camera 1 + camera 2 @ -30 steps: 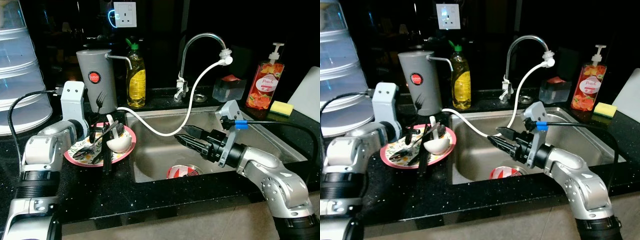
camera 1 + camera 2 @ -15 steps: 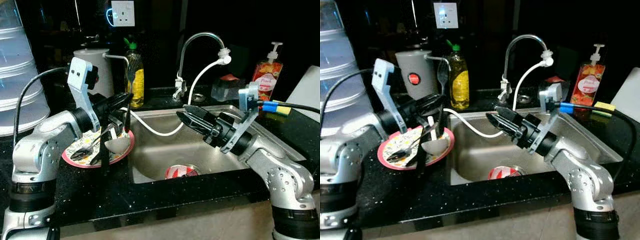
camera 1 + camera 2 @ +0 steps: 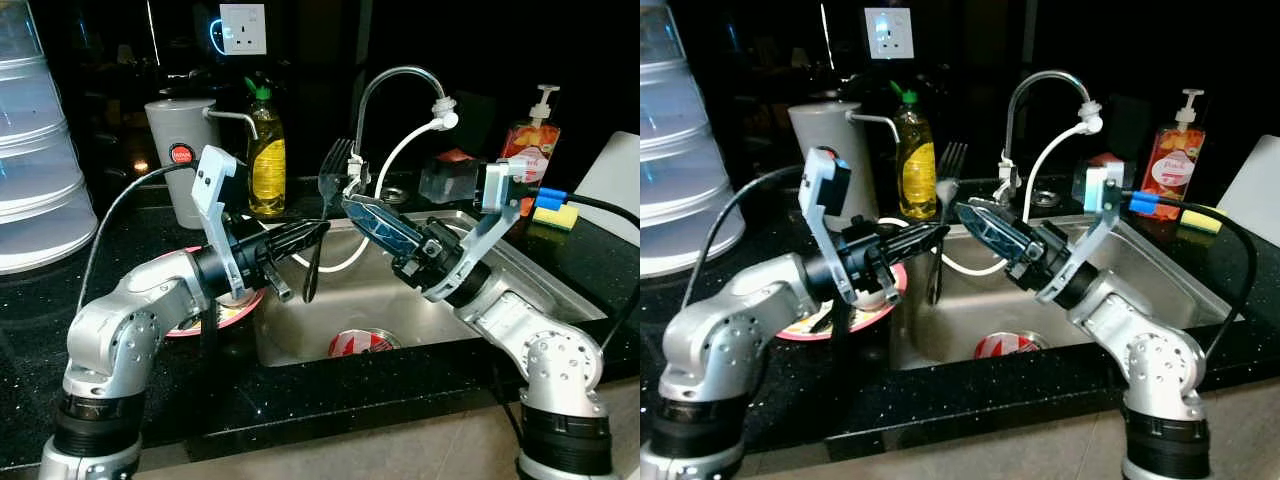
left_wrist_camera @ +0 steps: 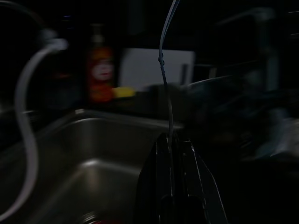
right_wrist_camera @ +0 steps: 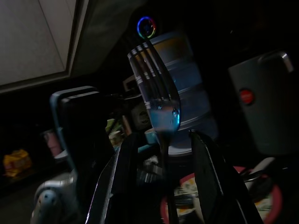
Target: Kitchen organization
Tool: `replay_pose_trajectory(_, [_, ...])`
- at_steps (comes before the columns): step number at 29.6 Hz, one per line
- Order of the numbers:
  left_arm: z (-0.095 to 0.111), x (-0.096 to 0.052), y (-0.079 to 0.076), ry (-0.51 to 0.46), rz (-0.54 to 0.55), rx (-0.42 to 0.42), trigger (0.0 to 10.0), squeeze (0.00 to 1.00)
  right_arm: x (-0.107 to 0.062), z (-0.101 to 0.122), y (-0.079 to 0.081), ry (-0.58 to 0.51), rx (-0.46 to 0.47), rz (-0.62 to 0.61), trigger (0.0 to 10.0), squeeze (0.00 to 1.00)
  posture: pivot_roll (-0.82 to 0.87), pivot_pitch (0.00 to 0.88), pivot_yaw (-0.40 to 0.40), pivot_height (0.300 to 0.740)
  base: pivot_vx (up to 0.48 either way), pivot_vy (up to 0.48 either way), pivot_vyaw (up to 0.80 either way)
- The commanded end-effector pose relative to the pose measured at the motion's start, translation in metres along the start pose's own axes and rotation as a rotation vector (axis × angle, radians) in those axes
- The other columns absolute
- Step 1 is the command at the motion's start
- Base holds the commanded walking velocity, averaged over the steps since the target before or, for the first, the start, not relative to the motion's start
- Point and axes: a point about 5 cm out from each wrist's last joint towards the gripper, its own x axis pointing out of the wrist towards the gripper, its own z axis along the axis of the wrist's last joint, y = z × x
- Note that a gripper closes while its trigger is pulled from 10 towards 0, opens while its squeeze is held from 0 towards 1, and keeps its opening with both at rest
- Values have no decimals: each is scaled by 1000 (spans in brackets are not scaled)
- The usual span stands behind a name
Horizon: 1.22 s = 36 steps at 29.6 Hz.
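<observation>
left gripper point(image 3: 300, 236) clamps fork point(image 3: 322, 215) above sink point(image 3: 560, 290) | right gripper point(image 3: 362, 215) open around fork | red bowl point(image 3: 360, 344) in sink

A home kitchen: steel sink point(image 3: 560, 290), tap point(image 3: 385, 85), dish soap bottle point(image 3: 265, 160)

Black speckled desk point(image 3: 330, 395) with steel sink point(image 3: 520, 265) set in it. Left of sink: pink plate point(image 3: 190, 325). Back edge: grey dispenser point(image 3: 175, 170), yellow bottle point(image 3: 265, 160), peach soap bottle point(image 3: 530, 140), yellow sponge point(image 3: 560, 217)
</observation>
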Motion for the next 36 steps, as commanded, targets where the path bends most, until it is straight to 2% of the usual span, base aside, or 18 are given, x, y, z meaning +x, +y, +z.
replay_pose_trajectory(1, [-4,3,-6,13,-29,-15,10000,0,5,-3,4,20,18,21,10000,0,-79,28,-31,740,0,0,0])
replay_pose_trajectory(10, [-8,6,-11,24,-52,-33,10000,0,7,-4,5,30,27,2,10000,0,-81,30,-30,740,0,0,0])
replay_pose_trajectory(11, [-8,6,-10,24,-46,-34,10000,0,6,-3,5,30,26,-2,8824,0,-82,29,-30,740,0,0,0])
replay_pose_trajectory(12, [-8,6,-10,24,-46,-34,10000,0,6,-3,5,30,26,-2,8824,0,-82,29,-30,740,0,0,0])
replay_pose_trajectory(13, [-8,5,-9,28,-37,-31,10000,0,6,-3,4,30,27,-11,4588,0,-82,29,-30,740,0,0,0])
replay_pose_trajectory(14, [-9,5,-8,32,-31,-29,10000,0,6,-2,4,29,28,-17,4588,0,-82,29,-30,740,0,0,0])
replay_pose_trajectory(15, [-9,4,-7,35,-24,-28,10000,0,5,-2,4,26,29,-21,1529,0,-82,29,-30,740,0,0,0])
replay_pose_trajectory(16, [-9,3,-5,39,-9,-25,10000,0,4,0,4,18,29,-22,0,0,-82,29,-30,740,0,0,0])
replay_pose_trajectory(26, [-10,2,-3,41,13,-18,10000,0,3,1,6,13,24,-6,0,0,-81,31,-31,740,0,0,0])
replay_pose_trajectory(32, [-10,5,3,11,88,-10,10000,0,3,-2,5,32,10,-17,0,0,-81,31,-33,740,0,0,0])
replay_pose_trajectory(33, [-10,6,5,7,108,-11,10000,1000,3,-4,4,45,1,-32,10000,0,-82,31,-32,740,0,0,0])
replay_pose_trajectory(36, [-9,5,10,-7,154,-13,10000,1000,3,-8,0,71,-22,-64,10000,0,-79,34,-32,740,0,0,0])
